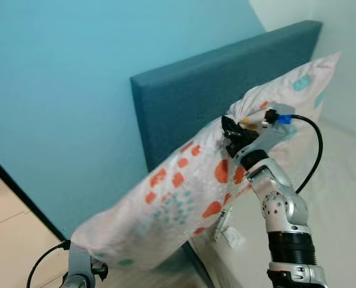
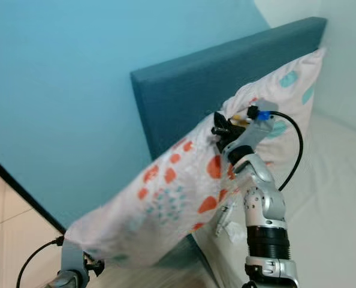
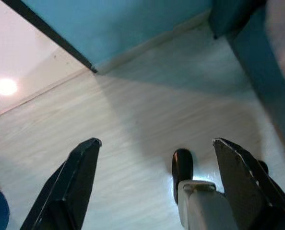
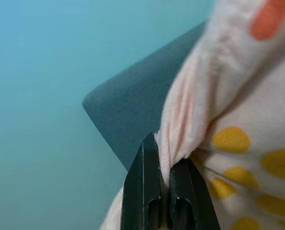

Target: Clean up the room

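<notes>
Right tool (image 1: 231, 137) was clenched on a small fold of the pillow (image 1: 184, 198), held up against the headboard (image 1: 190, 102); left tool (image 3: 154, 187) was released, so the pillow could slip.

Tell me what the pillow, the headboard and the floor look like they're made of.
Pillow: soft printed woven cloth, probably cotton; it bunches into folds where the right gripper pinches it. Headboard: dark blue fabric upholstery, matte, with a faint weave and padded edges. Floor: pale wood-look planks, maybe laminate, with fine grain lines and a slight sheen.
</notes>
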Tool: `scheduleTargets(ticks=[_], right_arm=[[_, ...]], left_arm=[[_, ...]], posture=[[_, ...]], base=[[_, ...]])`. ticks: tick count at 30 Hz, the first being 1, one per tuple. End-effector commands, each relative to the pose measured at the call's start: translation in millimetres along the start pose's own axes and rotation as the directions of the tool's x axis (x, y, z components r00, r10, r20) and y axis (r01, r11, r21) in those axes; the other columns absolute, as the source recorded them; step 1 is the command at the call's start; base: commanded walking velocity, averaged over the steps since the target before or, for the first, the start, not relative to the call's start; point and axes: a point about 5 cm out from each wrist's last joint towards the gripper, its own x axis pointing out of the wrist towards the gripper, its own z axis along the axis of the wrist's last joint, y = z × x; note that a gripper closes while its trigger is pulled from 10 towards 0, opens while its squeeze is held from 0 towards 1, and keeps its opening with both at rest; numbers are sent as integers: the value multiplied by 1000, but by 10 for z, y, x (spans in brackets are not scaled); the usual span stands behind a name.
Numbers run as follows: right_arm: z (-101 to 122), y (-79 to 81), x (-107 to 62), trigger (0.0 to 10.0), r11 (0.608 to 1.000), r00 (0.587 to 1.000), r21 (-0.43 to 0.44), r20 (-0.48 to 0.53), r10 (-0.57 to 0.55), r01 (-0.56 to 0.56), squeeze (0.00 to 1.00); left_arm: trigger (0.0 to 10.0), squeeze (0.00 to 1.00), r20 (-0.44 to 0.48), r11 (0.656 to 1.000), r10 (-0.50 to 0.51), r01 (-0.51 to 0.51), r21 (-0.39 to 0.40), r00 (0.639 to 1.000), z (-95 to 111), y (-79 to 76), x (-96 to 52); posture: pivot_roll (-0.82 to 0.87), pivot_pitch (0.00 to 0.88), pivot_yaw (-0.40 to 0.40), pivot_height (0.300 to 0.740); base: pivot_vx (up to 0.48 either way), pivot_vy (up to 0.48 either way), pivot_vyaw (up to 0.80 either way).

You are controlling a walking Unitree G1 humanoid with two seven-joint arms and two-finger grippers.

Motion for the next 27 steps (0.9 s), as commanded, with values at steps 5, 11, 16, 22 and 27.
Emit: scheduleTargets(ticks=[5, 11, 16, 22, 27], right_arm=[[74, 151, 34, 10000, 996, 996, -3, 42, 85, -84, 0], [73, 201, 28, 10000, 991, 991, -25, 36, 129, -128, 0], [81, 211, 30, 10000, 991, 990, -20, 43, 136, -135, 0], [81, 205, 24, 10000, 990, 989, -4, 45, 141, -141, 0], [66, 217, 10, 10000, 988, 988, -9, 38, 151, -151, 0]], left_arm=[[10000, 0, -12, 1000, 24, -24, 9, 1000, -37, 76, -10], [10000, 0, -2, 1000, 31, -31, -2, 1000, -12, 79, -6], [10000, 0, 2, 1000, 24, -24, 0, 1000, -3, 64, -4], [10000, 0, 1, 1000, 9, -9, 6, 1000, -2, 42, -3], [10000, 0, -1, 1000, 6, -6, 2, 1000, -15, 34, -5]], posture=[[-65, 58, 48, 740], [-65, 52, 45, 740], [-66, 50, 46, 740], [-68, 51, 44, 740], [-66, 56, 44, 740]], base=[[0, -461, 0], [0, -138, 661], [0, 0, 794], [0, 0, 787], [0, 0, 781]])
